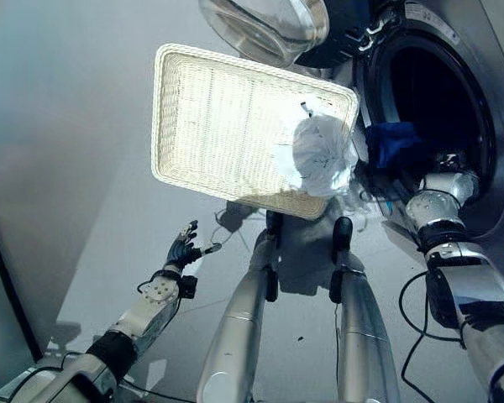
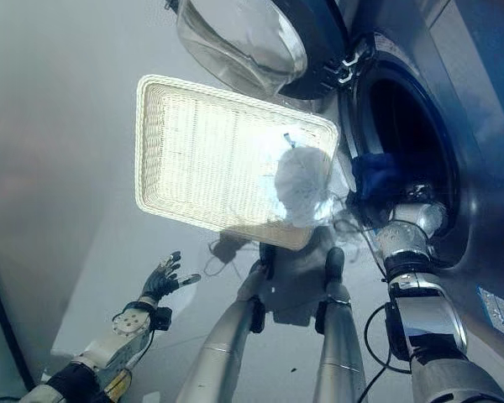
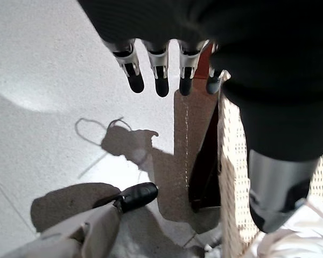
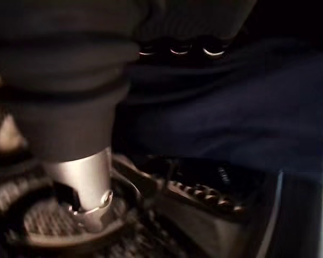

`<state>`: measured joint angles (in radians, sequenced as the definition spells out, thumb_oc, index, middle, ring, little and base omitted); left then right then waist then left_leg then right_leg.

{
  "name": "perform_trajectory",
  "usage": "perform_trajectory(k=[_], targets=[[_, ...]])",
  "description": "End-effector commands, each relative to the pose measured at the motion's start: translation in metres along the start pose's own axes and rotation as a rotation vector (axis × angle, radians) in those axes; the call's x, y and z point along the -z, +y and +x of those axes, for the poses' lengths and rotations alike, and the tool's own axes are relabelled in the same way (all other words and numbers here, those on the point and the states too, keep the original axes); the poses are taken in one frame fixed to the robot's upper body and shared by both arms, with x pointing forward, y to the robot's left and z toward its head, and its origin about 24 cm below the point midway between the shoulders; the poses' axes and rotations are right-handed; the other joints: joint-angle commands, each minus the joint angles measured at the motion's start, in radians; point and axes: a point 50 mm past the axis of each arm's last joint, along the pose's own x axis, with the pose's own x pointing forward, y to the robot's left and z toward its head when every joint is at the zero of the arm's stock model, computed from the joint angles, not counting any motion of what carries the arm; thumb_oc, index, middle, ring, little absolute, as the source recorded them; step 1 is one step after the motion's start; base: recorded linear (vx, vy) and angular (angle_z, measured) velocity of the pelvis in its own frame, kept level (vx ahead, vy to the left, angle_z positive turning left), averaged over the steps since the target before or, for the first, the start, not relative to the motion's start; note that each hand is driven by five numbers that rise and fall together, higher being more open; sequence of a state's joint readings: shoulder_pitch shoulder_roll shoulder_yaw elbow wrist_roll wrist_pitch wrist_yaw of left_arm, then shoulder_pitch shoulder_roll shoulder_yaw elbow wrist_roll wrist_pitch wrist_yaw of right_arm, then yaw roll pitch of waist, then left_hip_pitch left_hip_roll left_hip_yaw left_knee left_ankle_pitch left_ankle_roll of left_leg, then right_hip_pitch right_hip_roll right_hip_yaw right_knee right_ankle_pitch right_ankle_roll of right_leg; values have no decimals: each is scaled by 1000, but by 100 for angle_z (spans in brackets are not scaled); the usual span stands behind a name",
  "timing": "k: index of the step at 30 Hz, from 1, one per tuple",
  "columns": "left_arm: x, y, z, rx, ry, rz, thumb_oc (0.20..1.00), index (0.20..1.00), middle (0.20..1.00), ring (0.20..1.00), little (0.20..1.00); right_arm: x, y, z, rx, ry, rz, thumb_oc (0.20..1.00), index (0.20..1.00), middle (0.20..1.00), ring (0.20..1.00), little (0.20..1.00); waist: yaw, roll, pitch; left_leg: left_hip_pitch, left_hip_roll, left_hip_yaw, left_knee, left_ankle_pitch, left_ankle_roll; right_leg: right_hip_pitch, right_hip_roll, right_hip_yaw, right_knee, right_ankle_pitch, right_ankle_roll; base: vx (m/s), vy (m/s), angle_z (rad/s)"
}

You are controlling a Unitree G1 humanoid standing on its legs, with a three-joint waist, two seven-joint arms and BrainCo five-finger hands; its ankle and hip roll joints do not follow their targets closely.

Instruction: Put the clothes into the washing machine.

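Blue garment (image 1: 395, 144): draped over the lower lip of the drum opening, partly inside, partly hanging out; likely mid-push, not yet fully loaded.
Washing machine (image 1: 487, 109): front-loader, round glass door (image 1: 265, 29) swung wide to free the opening.
Right robot hand (image 4: 175, 51): reached into the drum mouth, wrist at the lip; fingers pressed against the dark blue cloth, fingertips buried in it, so closed or flat cannot be told.
Blue garment versus right robot hand: touching, cloth directly ahead of the fingers and above the thumb in the right wrist view.
White wicker basket (image 1: 202, 117): flat on the floor just beside the machine, probably set close for short carries.
White garment (image 1: 323, 155): bunched in the basket corner nearest the drum, still to be loaded.
Left robot hand (image 1: 182, 249): hovering above the floor, well apart from both garments, fingers straight and spread, empty; seemingly idle.
Robot's foot (image 3: 134, 196): on the floor near the basket edge.
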<state>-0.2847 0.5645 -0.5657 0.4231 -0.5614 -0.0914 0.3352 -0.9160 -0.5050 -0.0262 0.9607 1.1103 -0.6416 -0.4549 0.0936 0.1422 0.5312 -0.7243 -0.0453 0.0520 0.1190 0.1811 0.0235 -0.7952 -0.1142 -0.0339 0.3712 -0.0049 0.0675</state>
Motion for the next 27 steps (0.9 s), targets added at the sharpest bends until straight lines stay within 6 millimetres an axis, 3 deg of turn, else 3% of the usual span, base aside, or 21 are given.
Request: perform_trajectory(k=[1, 8, 12, 19, 24, 27], targets=[[3, -6, 0, -28, -18, -32, 1000, 1000, 1000, 1000, 1000, -43, -14, 25, -72, -101, -27, 1000, 1000, 1000, 1000, 1000, -21, 76, -11, 2, -50, -17, 60, -71, -36, 19, 77, -94, -14, 17, -19, 0, 0, 0], [12, -8, -5, -38, -4, -42, 1000, 1000, 1000, 1000, 1000, 9, -62, -2, -12, 172, 263, 1000, 1000, 1000, 1000, 1000, -41, 51, -11, 9, -51, -7, 56, -83, -32, 22, 77, -87, -29, 27, -11, -3, 5, 0], [17, -13, -7, -50, -1, -49, 1000, 1000, 1000, 1000, 1000, 50, -86, -39, 45, 353, 555, 1000, 1000, 1000, 1000, 1000, -56, 30, -11, 19, -49, -2, 42, -81, -29, 33, 86, -75, -49, 40, -9, -32, 14, 1], [19, -22, -9, -61, 7, -66, 1000, 1000, 1000, 1000, 1000, 76, -88, -82, 15, 442, 474, 1000, 1000, 1000, 1000, 1000, -75, 8, -11, 40, -45, 8, 19, -72, -28, 53, 87, -62, -91, 71, -4, -39, 45, -5], [20, -24, -9, -78, 12, -75, 1000, 1000, 1000, 1000, 1000, 78, -82, -92, -49, 439, 411, 1000, 1000, 1000, 1000, 1000, -84, 0, -11, 54, -42, 12, -1, -57, -30, 66, 85, -53, -124, 99, -1, -31, 50, -4], [22, -20, -9, -86, 23, -72, 1000, 1000, 1000, 1000, 1000, 69, -65, -86, -162, 409, 386, 1000, 1000, 1000, 1000, 1000, -86, -5, -11, 77, -44, 14, -9, -58, -30, 88, 82, -52, -141, 106, 3, -21, 27, -2]])
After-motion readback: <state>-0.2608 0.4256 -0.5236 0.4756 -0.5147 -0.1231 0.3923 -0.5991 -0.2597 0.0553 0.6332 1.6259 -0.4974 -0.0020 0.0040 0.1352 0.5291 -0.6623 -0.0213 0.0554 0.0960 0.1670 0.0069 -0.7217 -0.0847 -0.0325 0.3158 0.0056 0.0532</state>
